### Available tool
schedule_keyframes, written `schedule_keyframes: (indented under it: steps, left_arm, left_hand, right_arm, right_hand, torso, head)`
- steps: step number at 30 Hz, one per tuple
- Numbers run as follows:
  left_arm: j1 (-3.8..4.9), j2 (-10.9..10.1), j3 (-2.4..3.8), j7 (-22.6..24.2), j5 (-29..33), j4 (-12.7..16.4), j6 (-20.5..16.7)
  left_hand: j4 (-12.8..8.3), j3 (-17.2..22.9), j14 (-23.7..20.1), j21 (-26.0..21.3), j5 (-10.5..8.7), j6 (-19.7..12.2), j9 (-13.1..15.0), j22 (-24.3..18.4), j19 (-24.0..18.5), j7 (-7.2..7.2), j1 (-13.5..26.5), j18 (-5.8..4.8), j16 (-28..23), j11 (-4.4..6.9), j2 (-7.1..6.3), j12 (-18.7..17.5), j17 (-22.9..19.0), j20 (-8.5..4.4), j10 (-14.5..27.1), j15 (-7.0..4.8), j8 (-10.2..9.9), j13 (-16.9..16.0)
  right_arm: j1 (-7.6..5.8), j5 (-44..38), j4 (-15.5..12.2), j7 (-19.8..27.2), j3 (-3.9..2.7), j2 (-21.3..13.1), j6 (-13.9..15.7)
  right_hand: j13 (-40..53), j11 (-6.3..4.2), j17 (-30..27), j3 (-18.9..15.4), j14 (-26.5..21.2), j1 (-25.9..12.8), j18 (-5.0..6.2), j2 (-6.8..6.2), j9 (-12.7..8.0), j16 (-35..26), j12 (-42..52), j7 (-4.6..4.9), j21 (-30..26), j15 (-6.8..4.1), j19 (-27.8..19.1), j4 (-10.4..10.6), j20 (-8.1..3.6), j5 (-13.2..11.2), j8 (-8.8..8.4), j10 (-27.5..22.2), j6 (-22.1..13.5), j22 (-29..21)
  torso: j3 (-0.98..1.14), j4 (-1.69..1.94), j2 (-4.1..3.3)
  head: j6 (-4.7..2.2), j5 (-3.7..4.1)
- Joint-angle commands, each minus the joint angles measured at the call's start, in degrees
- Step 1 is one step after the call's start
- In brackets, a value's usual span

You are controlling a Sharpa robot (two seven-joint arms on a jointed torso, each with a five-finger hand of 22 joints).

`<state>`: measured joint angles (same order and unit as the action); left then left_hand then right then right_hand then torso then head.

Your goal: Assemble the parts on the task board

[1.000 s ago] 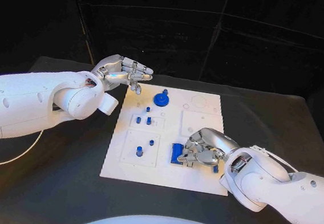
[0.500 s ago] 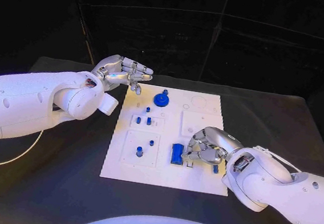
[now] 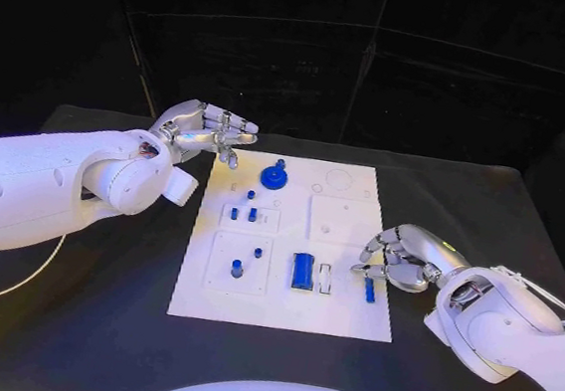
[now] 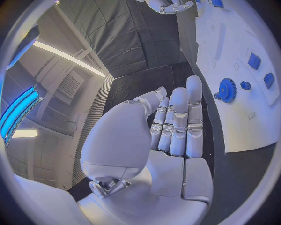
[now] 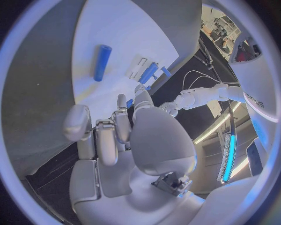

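Several blue parts [image 3: 303, 270], white task board [image 3: 336, 315], perhaps upright

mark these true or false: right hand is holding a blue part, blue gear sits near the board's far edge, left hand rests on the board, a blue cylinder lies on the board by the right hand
1. The right hand holds a blue part. False: it holds nothing, fingers apart.
2. The blue gear sits near the far edge of the task board. True.
3. The left hand rests on the board. False: it is off the board's far left corner, holding nothing.
4. A blue cylinder lies on the board beside the right hand. True.
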<state>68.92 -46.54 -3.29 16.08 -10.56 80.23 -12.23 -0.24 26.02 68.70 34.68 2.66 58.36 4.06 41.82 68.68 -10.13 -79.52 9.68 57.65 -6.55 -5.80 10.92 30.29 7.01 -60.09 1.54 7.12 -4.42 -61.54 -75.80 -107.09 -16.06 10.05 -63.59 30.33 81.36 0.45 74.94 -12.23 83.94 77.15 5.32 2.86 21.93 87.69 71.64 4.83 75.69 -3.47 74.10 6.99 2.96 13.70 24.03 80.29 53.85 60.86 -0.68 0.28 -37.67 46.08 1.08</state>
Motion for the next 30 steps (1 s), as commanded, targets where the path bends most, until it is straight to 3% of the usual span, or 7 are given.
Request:
schedule_keyframes:
  steps: [1,6,16,21,30]
  left_arm:
    - [0.09,0.00,0.04,0.16,0.18,0.11,0.31]
    - [0.10,0.03,0.03,0.15,0.18,0.16,0.30]
    - [0.10,0.01,0.02,0.19,0.18,0.17,0.33]
    - [0.10,-0.01,0.02,0.21,0.18,0.18,0.33]
    - [0.09,-0.06,0.01,0.26,0.18,0.18,0.36]
  left_hand:
    - [0.17,-0.27,-0.45,-0.18,0.12,-0.34,-0.08,-0.09,-0.42,-0.15,0.55,0.73,0.40,-0.06,-0.04,0.27,-0.09,-0.05,0.27,-0.06,0.40,0.08]
    - [0.17,-0.27,-0.45,-0.18,0.12,-0.34,-0.08,-0.09,-0.42,-0.15,0.55,0.73,0.40,-0.06,-0.04,0.27,-0.09,-0.05,0.27,-0.06,0.40,0.08]
    - [0.17,-0.27,-0.45,-0.18,0.12,-0.34,-0.08,-0.09,-0.42,-0.15,0.55,0.73,0.40,-0.06,-0.04,0.27,-0.09,-0.05,0.27,-0.06,0.40,0.08]
    - [0.17,-0.27,-0.45,-0.18,0.12,-0.34,-0.08,-0.09,-0.42,-0.15,0.55,0.73,0.40,-0.06,-0.04,0.27,-0.09,-0.05,0.27,-0.06,0.40,0.08]
    - [0.17,-0.27,-0.45,-0.18,0.12,-0.34,-0.08,-0.09,-0.42,-0.15,0.55,0.73,0.40,-0.06,-0.04,0.27,-0.09,-0.05,0.27,-0.06,0.40,0.08]
  right_arm:
    - [-0.11,-1.09,-0.59,-1.35,0.00,-1.85,-0.71]
    - [-0.09,-3.76,-0.43,-4.76,0.02,-3.64,-3.10]
    - [-0.01,-6.82,0.45,-8.17,0.07,-3.55,-8.09]
    - [0.03,-7.24,1.21,-8.57,0.10,-2.41,-9.48]
    - [0.14,-8.16,2.01,-8.16,0.52,-0.23,-9.72]
  right_hand:
    - [-7.32,0.29,9.59,-0.62,4.84,-0.95,0.55,-0.16,-0.51,-0.37,-0.65,0.43,-0.42,0.41,-0.38,0.43,0.27,0.90,-0.90,-0.66,-0.20,-0.28]
    - [-7.87,0.49,9.19,-2.21,4.75,-2.69,0.63,-0.55,-1.23,-0.62,-1.36,0.60,-0.72,0.63,-0.53,1.88,0.57,2.74,-2.11,-0.93,0.23,-0.62]
    - [-7.40,0.28,9.21,-4.63,4.79,-5.28,0.61,-1.22,-1.66,-0.68,-0.82,0.26,-0.75,0.48,-0.25,5.13,0.52,1.97,-2.89,-0.41,1.87,-0.41]
    - [-7.23,0.22,9.24,-4.82,4.80,-5.45,0.59,-1.35,-1.64,-0.67,-0.64,0.18,-0.72,0.44,-0.19,5.51,0.49,1.78,-2.87,-0.30,2.16,-0.32]
    - [-7.01,0.01,9.29,-4.63,4.82,-3.76,0.58,-1.50,-1.57,-0.67,-0.42,-0.04,-0.76,0.25,-0.12,5.16,0.32,1.79,-2.86,-0.15,2.79,-0.29]
  torso:
    - [-0.02,-0.01,-0.02]
    - [0.02,-0.14,-0.04]
    - [0.02,-0.03,-0.04]
    - [0.13,0.05,-0.06]
    - [0.14,0.05,-0.05]
  head:
    - [-0.19,0.74]
    - [-0.23,1.40]
    - [-0.09,2.00]
    - [-0.11,2.13]
    - [-0.07,2.13]
